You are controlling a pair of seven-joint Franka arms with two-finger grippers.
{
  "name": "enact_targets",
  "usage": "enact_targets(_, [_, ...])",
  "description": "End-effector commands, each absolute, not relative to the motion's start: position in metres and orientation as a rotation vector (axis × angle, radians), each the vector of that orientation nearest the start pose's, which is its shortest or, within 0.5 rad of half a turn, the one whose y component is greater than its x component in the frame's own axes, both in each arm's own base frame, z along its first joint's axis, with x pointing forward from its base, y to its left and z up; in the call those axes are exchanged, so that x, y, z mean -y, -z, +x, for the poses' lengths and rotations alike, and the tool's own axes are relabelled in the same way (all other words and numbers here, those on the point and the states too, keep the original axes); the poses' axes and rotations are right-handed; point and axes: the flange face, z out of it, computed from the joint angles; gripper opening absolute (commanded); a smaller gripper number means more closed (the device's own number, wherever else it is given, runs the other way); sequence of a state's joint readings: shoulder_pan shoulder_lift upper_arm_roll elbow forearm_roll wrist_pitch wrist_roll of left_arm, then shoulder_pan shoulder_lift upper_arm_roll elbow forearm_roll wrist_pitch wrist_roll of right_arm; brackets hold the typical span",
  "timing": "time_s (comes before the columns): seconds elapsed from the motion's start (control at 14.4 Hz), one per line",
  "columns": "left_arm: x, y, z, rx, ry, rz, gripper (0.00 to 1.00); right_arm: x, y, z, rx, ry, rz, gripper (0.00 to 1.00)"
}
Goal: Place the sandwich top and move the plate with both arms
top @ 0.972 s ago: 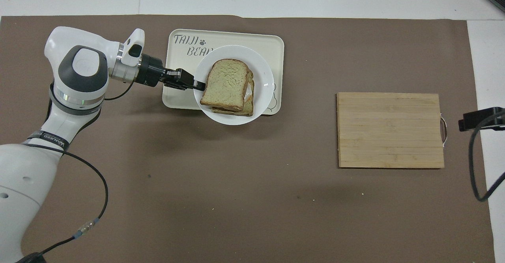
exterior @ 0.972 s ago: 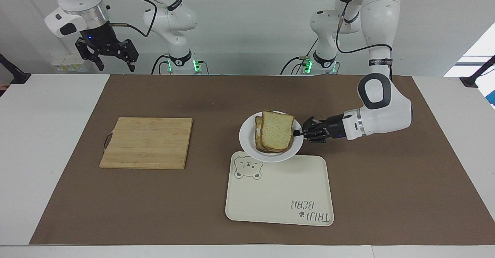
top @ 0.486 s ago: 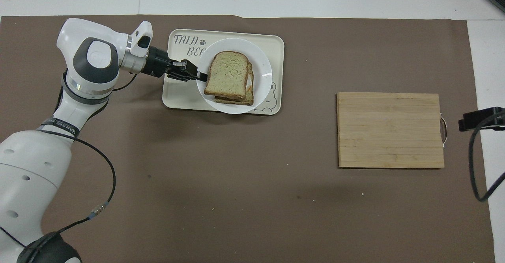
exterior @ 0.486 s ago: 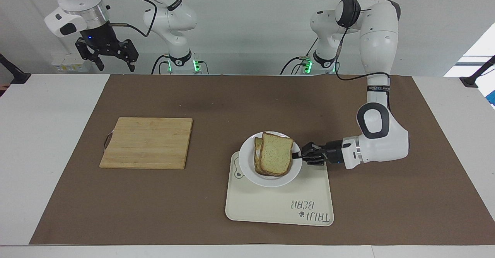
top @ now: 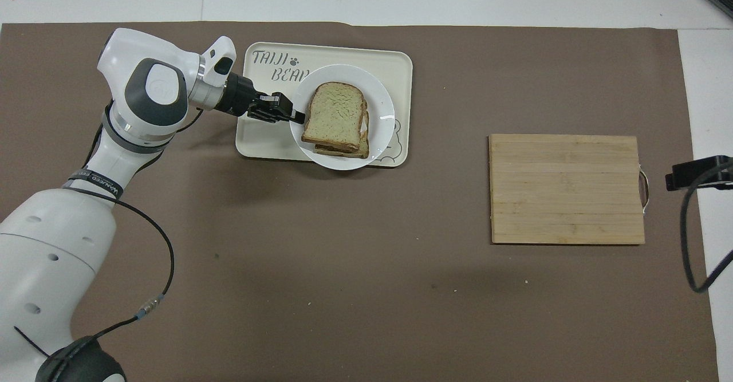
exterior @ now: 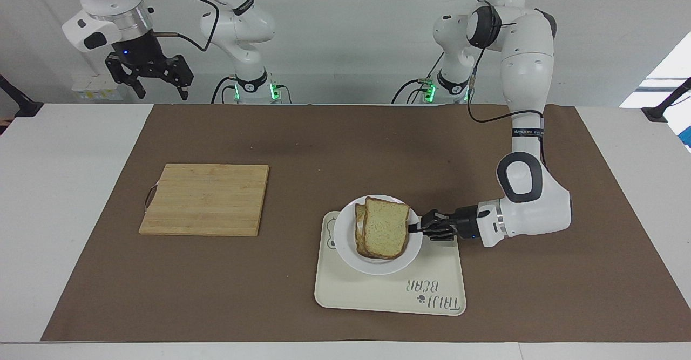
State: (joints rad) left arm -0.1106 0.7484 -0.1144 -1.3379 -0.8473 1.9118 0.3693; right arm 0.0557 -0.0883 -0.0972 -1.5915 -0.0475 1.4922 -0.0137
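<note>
I have the left gripper pinched on the rim of the plate, at the edge toward the left arm's end of the table, fingertips together on the thin lip. The plate is over the tray, on the part nearer to the robots and covering most of the bear drawing; whether it rests on the tray or hangs just above it I cannot tell. The sandwich top lies on the slice below, slightly askew, so that part looks done.

To finish well, I would lower gently, keep the plate level so the bread does not slide, and release only once the plate sits flat inside the tray's rim.

The right gripper waits high, jaws apart, over the table's edge at the right arm's end.

A brown mat covers the white table; a wooden cutting board lies toward the right arm's end, well apart from the tray. A plain pale wall stands past the bases.
</note>
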Motion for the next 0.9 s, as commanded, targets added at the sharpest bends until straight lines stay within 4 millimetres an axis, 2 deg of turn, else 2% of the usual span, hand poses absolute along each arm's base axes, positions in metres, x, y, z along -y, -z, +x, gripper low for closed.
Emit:
enact_targets(0.0, [0.192, -0.3, 0.712, 0.178, 0.074, 2.33, 0.0, 0.031, -0.658, 0.515, -0.042, -0.022, -3.176, 1.0])
enact_targets(0.14, [0.184, -0.3, 0.714, 0.154, 0.061, 2.343, 0.0, 0.031, -0.658, 0.515, -0.039, -0.022, -3.176, 1.0])
enact_targets(0.21, [0.181, -0.298, 0.715, 0.163, 0.06, 2.359, 0.78, 0.031, -0.658, 0.515, -0.044, -0.022, -3.176, 1.0])
enact_targets(0.28, [0.175, -0.298, 0.715, 0.166, 0.061, 2.374, 1.0, 0.031, -0.658, 0.515, -0.042, -0.022, -3.176, 1.0])
enact_targets(0.49, [0.138, -0.296, 0.722, 0.14, 0.051, 2.391, 1.0, 0.031, -0.658, 0.515, -0.039, -0.022, -3.176, 1.0])
enact_targets(0.56, [0.135, -0.303, 0.723, 0.165, 0.032, 2.421, 1.0, 0.03, -0.658, 0.515, -0.039, -0.022, -3.175, 1.0])
enact_targets(0.62, [0.132, -0.314, 0.725, 0.191, 0.012, 2.459, 1.0, 0.031, -0.658, 0.515, -0.044, -0.022, -3.176, 1.0])
enact_targets(0.83, [0.133, -0.373, 0.722, 0.321, -0.087, 2.582, 1.0, 0.031, -0.658, 0.515, -0.042, -0.022, -3.176, 1.0])
